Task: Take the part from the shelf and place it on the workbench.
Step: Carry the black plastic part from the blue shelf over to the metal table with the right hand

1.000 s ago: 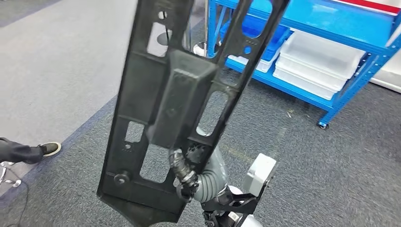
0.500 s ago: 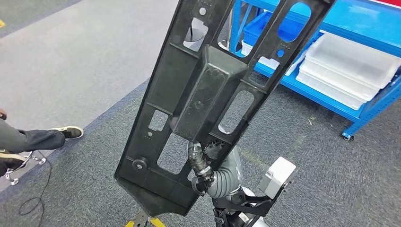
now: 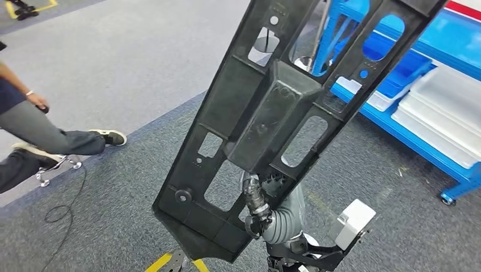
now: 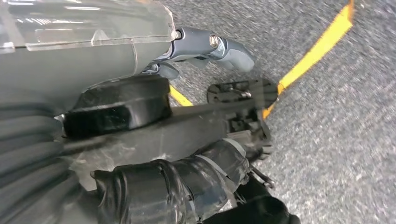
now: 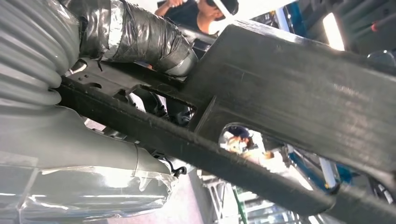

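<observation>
grey carpet, black ribbed part

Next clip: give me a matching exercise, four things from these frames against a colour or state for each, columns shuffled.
Things:
1. part
2. shelf
3. floor tape
4. left hand

States:
A. yellow
B. blue, holding clear bins
C. black, held up tilted
D. hanging over the carpet, holding nothing

Pairs: 1-C, 2-B, 3-A, 4-D
</observation>
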Robot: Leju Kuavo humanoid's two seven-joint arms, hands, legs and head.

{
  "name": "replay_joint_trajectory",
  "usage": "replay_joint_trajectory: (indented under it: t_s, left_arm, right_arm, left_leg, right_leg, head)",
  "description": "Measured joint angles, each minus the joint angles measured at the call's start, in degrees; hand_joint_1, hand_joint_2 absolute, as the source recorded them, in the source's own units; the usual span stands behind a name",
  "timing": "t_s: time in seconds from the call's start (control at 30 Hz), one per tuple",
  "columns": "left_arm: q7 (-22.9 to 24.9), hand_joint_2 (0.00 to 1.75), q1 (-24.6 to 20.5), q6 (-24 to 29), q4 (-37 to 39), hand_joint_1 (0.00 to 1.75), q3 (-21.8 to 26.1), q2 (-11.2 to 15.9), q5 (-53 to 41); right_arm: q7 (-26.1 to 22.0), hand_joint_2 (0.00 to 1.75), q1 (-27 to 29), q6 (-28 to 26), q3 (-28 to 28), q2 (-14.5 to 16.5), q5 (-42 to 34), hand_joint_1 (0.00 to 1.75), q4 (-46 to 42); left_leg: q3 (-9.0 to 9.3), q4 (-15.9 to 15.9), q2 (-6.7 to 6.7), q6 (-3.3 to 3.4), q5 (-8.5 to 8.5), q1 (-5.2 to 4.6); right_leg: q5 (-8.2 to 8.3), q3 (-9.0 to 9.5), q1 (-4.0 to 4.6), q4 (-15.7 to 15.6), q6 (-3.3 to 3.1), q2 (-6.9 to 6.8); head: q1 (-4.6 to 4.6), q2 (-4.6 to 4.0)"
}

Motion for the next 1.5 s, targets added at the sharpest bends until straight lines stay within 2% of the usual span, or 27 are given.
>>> replay_joint_trajectory:
  t_s: [0.07, 0.1, 0.13, 0.2, 0.23, 0.3, 0.37, 0.43, 0.5, 0.57, 0.63, 0.67, 0.73, 0.8, 0.87, 0.93, 0.97, 1.0, 1.03, 1.1, 1.17, 1.23, 1.27, 1.33, 1.4, 1.47, 1.5]
  left_arm:
    - [0.22, 1.75, 0.00, 0.08, 0.00, 0.00, -0.37, -0.06, -0.22]
    - [0.32, 1.75, -0.04, 0.14, 0.00, 0.00, -0.43, -0.09, -0.31]
    - [0.40, 1.75, -0.06, 0.23, 0.00, 0.00, -0.51, -0.11, -0.39]
    - [0.49, 1.75, 0.03, 0.40, 0.00, 0.00, -0.79, -0.14, -0.51]
    - [0.50, 1.75, 0.12, 0.50, 0.00, 0.00, -0.94, -0.15, -0.55]
    - [0.64, 1.75, 0.10, 0.65, 0.00, 0.00, -1.19, -0.21, -0.62]
    - [0.81, 1.75, -0.07, 0.55, 0.00, 0.00, -1.38, -0.25, -0.65]
    - [0.83, 1.75, -0.16, 0.10, 0.00, 0.00, -1.42, -0.22, -0.64]
    - [0.83, 1.75, -0.13, -0.57, 0.00, 0.00, -1.43, -0.16, -0.61]
    - [0.76, 1.75, -0.09, -1.53, 0.00, 0.00, -1.44, -0.09, -0.51]
    - [0.32, 1.75, -0.19, -2.25, -0.01, 0.00, -1.44, -0.26, -0.23]
    - [0.00, 1.75, -0.21, -2.40, -0.01, 0.00, -1.45, -0.42, 0.03]
    - [-0.68, 1.75, -0.02, -2.43, -0.02, 0.00, -1.46, -0.70, 0.77]
    - [-1.19, 1.75, 0.14, -2.40, -0.02, 0.00, -1.46, -0.85, 1.92]
    - [-1.51, 1.75, -0.02, -2.33, -0.02, 0.00, -1.46, -0.91, 3.36]
    - [-1.75, 1.75, -0.13, -2.10, -0.02, 0.00, -1.45, -0.97, 4.82]
    - [-1.87, 1.75, -0.11, -1.94, -0.02, 0.00, -1.45, -1.00, 5.44]
    - [-1.98, 1.75, -0.10, -1.76, -0.02, 0.00, -1.44, -1.02, 5.95]
    - [-2.07, 1.75, -0.10, -1.59, -0.02, 0.00, -1.44, -1.04, 6.33]
    - [-2.17, 1.75, -0.17, -1.38, -0.02, 0.00, -1.44, -1.09, 6.68]
    - [-2.23, 1.75, -0.25, -1.26, -0.02, 0.00, -1.44, -1.11, 6.76]
    - [-2.43, 1.75, -0.20, -0.93, -0.02, 0.00, -1.41, -1.10, 6.98]
    - [-2.66, 1.75, -0.12, -0.51, -0.02, 0.00, -1.32, -1.10, 7.30]
    - [-3.13, 1.75, -0.04, 0.85, -0.02, 0.00, -0.95, -1.19, 8.39]
    - [-3.26, 1.75, -0.16, 2.76, -0.02, 0.00, -0.40, -1.43, 9.86]
    - [-2.58, 1.75, -0.40, 4.98, -0.02, 0.00, 0.38, -1.85, 11.27]
    - [-1.94, 1.75, -0.47, 6.01, -0.02, 0.00, 0.82, -2.04, 11.80]
  right_arm:
    - [0.07, 1.75, 0.10, -0.37, -0.01, -0.14, 0.31, 1.66, -0.49]
    - [0.11, 1.75, 0.22, -0.57, -0.01, -0.20, 0.42, 1.66, -0.75]
    - [0.14, 1.75, 0.37, -0.77, -0.02, -0.27, 0.50, 1.66, -0.96]
    - [0.15, 1.75, 0.61, -1.02, -0.05, -0.39, 0.56, 1.66, -1.32]
    - [0.15, 1.75, 0.64, -1.04, -0.07, -0.43, 0.57, 1.66, -1.48]
    - [0.13, 1.75, 0.67, -1.05, -0.07, -0.45, 0.58, 1.66, -1.84]
    - [0.12, 1.75, 0.71, -1.05, -0.08, -0.47, 0.59, 1.66, -2.06]
    - [0.13, 1.75, 0.71, -1.04, -0.09, -0.50, 0.59, 1.66, -2.09]
    - [0.13, 1.75, 0.65, -0.96, -0.10, -0.52, 0.57, 1.66, -2.11]
    - [0.13, 1.75, 0.58, -0.73, -0.12, -0.53, 0.48, 1.66, -2.23]
    - [0.15, 1.75, 0.40, -0.28, -0.13, -0.53, 0.14, 1.66, -2.38]
    - [0.19, 1.75, 0.26, 0.05, -0.13, -0.52, -0.20, 1.66, -2.42]
    - [0.27, 1.75, -0.19, 1.03, -0.11, -0.46, -1.26, 1.66, -2.34]
    - [0.22, 1.75, -0.87, 2.87, -0.11, -0.31, -2.58, 1.66, -2.00]
    - [0.03, 1.75, -1.57, 5.53, -0.11, -0.06, -4.30, 1.66, -1.30]
    - [-0.43, 1.75, -2.05, 8.02, -0.11, 0.33, -6.24, 1.66, 0.00]
    - [-0.70, 1.75, -2.29, 8.95, -0.11, 0.59, -7.13, 1.66, 0.86]
    - [-0.93, 1.75, -2.59, 9.64, -0.11, 0.86, -7.85, 1.66, 1.65]
    - [-1.09, 1.75, -2.94, 10.16, -0.11, 1.15, -8.42, 1.66, 2.38]
    - [-1.19, 1.75, -3.54, 10.73, -0.11, 1.72, -8.91, 1.66, 3.38]
    - [-1.37, 1.75, -3.88, 11.00, -0.11, 2.18, -9.03, 1.66, 4.27]
    - [-1.72, 1.75, -4.15, 11.37, -0.11, 2.65, -9.38, 1.66, 5.12]
    - [-1.95, 1.75, -4.38, 11.84, -0.10, 2.99, -9.87, 1.66, 5.54]
    - [-2.60, 1.75, -4.83, 13.59, -0.06, 3.79, -11.38, 1.66, 6.28]
    - [-3.69, 1.75, -5.07, 16.04, 0.01, 4.50, -13.17, 1.66, 7.31]
    - [-4.81, 1.75, -5.11, 18.07, 0.09, 5.14, -14.98, 1.66, 8.96]
    - [-5.18, 1.75, -5.10, 18.67, 0.12, 5.42, -15.71, 1.66, 9.77]
  left_leg:
    - [-0.36, 0.87, -1.44, -0.53, -0.38, 0.12]
    - [-0.68, 1.27, -2.08, -0.85, -0.51, 0.17]
    - [-1.01, 1.51, -2.60, -1.17, -0.56, 0.19]
    - [-1.43, 1.51, -3.44, -1.70, -0.41, 0.30]
    - [-1.61, 1.72, -3.06, -1.94, -0.52, 0.29]
    - [-2.99, 4.55, -0.72, -2.52, -2.16, 0.23]
    - [-6.21, 11.16, 1.76, -3.10, -5.25, 0.34]
    - [-8.78, 16.14, 2.30, -3.37, -6.58, 0.50]
    - [-7.46, 13.50, 2.64, -3.23, -4.11, 0.48]
    - [-3.57, 6.05, 4.80, -2.66, -0.91, 0.06]
    - [-1.34, 1.64, 6.81, -1.94, -0.09, -0.69]
    - [-1.22, 1.23, 6.98, -1.68, -0.36, -0.99]
    - [-1.02, 0.68, 5.59, -1.18, -0.11, -0.82]
    - [-0.22, -0.28, 4.35, -0.61, 0.22, -0.36]
    - [0.25, -0.81, 3.14, -0.09, 0.40, -0.16]
    - [0.22, -0.79, 1.65, 0.18, 0.40, -0.15]
    - [0.23, -0.72, 0.79, 0.18, 0.37, -0.10]
    - [0.24, -0.61, -0.09, 0.14, 0.31, -0.04]
    - [0.27, -0.40, -1.03, -0.01, 0.21, 0.06]
    - [0.02, 0.35, -2.64, -0.59, -0.20, 0.15]
    - [-0.53, 0.90, -3.73, -1.28, -0.49, 0.23]
    - [-0.95, 0.80, -4.60, -1.88, -0.45, 0.40]
    - [-1.08, 0.88, -4.25, -2.19, -0.50, 0.39]
    - [-2.13, 2.93, -1.15, -2.89, -1.67, 0.21]
    - [-5.25, 9.02, 2.22, -3.54, -4.69, 0.28]
    - [-8.72, 15.22, 2.91, -3.88, -6.77, 0.53]
    - [-9.30, 16.07, 2.97, -3.90, -6.46, 0.57]
  right_leg:
    - [2.94, 3.08, -0.37, -6.88, 0.03, 1.93]
    - [3.53, 4.10, -0.47, -9.05, -0.09, 2.78]
    - [3.51, 4.52, -0.46, -9.97, -0.30, 3.37]
    - [3.60, 4.64, -0.32, -10.12, -1.02, 2.70]
    - [3.70, 4.73, -0.35, -10.28, -1.37, 2.21]
    - [3.82, 5.01, -0.53, -10.67, -1.97, 1.06]
    - [3.72, 5.17, -0.43, -10.77, -2.32, -0.27]
    - [3.53, 5.24, -0.37, -10.75, -2.47, -1.69]
    - [3.26, 5.52, -0.35, -10.76, -2.45, -3.00]
    - [2.91, 6.04, -0.20, -10.84, -2.25, -4.16]
    - [2.66, 6.36, 0.09, -11.00, -1.82, -5.21]
    - [2.61, 6.49, 0.22, -11.16, -1.56, -5.76]
    - [2.40, 6.82, 0.36, -11.33, -0.96, -6.61]
    - [1.25, 6.30, 0.40, -9.69, -0.41, -4.65]
    - [-1.56, 3.28, 0.38, -3.78, -0.26, -1.35]
    - [-3.80, -0.66, 0.34, 3.06, -0.31, -0.22]
    - [-3.50, -1.70, 0.27, 4.37, -0.31, -0.14]
    - [-2.04, -1.63, 0.17, 3.41, -0.32, -0.08]
    - [0.30, -0.51, 0.01, 0.33, -0.34, 0.20]
    - [3.92, 2.71, -0.38, -7.26, -0.40, 2.21]
    - [4.56, 4.19, -0.45, -10.59, -0.61, 3.69]
    - [4.49, 4.34, -0.31, -10.81, -1.16, 3.08]
    - [4.54, 4.50, -0.39, -11.01, -1.49, 2.58]
    - [4.60, 5.00, -0.69, -11.52, -2.06, 1.45]
    - [4.38, 5.39, -0.64, -11.72, -2.36, 0.03]
    - [4.03, 5.64, -0.57, -11.71, -2.44, -1.64]
    - [3.84, 5.81, -0.55, -11.70, -2.43, -2.40]
  head:
    - [0.06, 0.00]
    - [0.06, 0.00]
    - [0.09, 0.00]
    - [0.07, 0.00]
    - [0.08, 0.00]
    - [-0.29, 0.00]
    - [-0.66, 0.00]
    - [-0.67, 0.00]
    - [-0.67, 0.00]
    - [-0.66, 0.00]
    - [-0.60, 0.00]
    - [-0.58, 0.00]
    - [-0.50, 0.01]
    - [-0.30, 0.01]
    - [0.01, 0.00]
    - [0.16, 0.00]
    - [0.17, 0.00]
    - [0.20, 0.00]
    - [0.22, 0.00]
    - [0.25, 0.00]
    - [0.28, 0.00]
    - [0.31, 0.00]
    - [0.29, 0.00]
    - [-0.07, 0.00]
    - [-0.45, 0.00]
    - [-0.49, 0.00]
    - [-0.50, 0.00]
